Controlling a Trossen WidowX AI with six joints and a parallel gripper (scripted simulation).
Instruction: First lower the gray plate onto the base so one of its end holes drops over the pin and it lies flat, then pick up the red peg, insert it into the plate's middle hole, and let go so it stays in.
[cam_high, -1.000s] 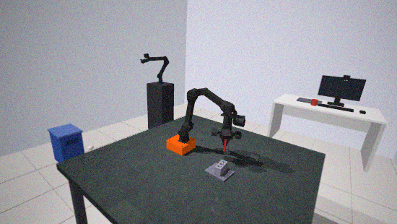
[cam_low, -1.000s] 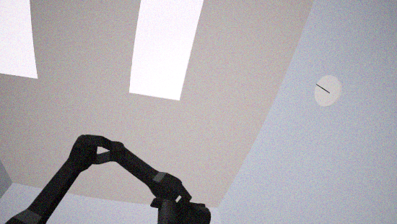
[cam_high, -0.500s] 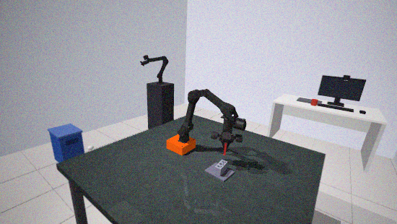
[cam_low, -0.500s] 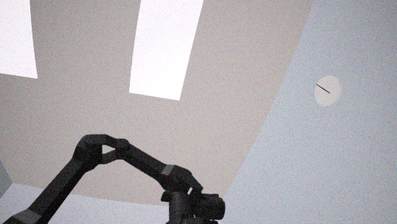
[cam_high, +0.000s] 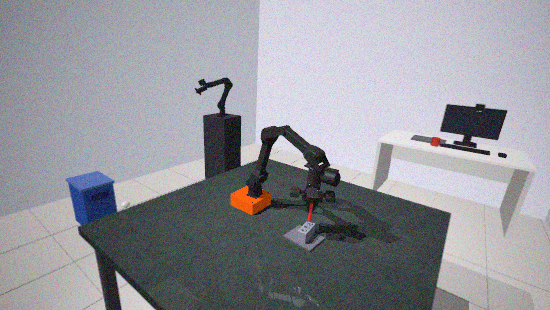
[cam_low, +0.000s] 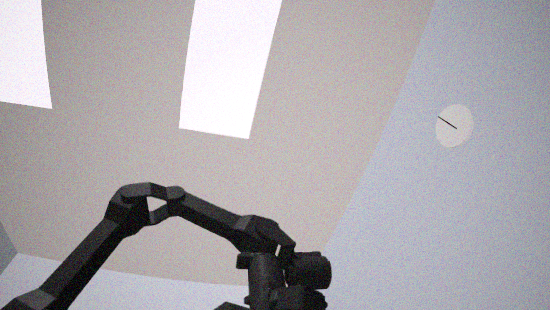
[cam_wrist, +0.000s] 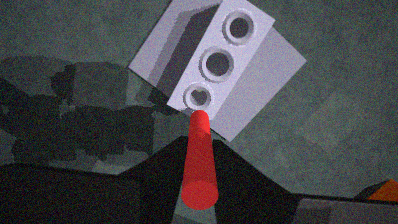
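Black parallel-jaw gripper (cam_high: 311, 199) is closed narrowly on the upper end of the slim red cylindrical peg (cam_wrist: 200, 160), which hangs point-down above the dark green table top (cam_high: 200, 250). The gray rectangular three-hole plate (cam_wrist: 220, 62) lies on its flat gray square base (cam_high: 306, 239), and appears seated flat; the hole at the 1 o'clock end looks dark and open, with no pin in it. In the wrist view the peg tip sits just at the 6 o'clock side of the nearest end hole, not over the middle hole (cam_wrist: 218, 63), which lies further toward 1 o'clock. Step in hand, as I judge it: carry and align. To do it well, advance along the plate's long axis toward 1 o'clock until the tip centres over the middle hole, keep the peg vertical, descend slowly, and release only once it is fully seated.
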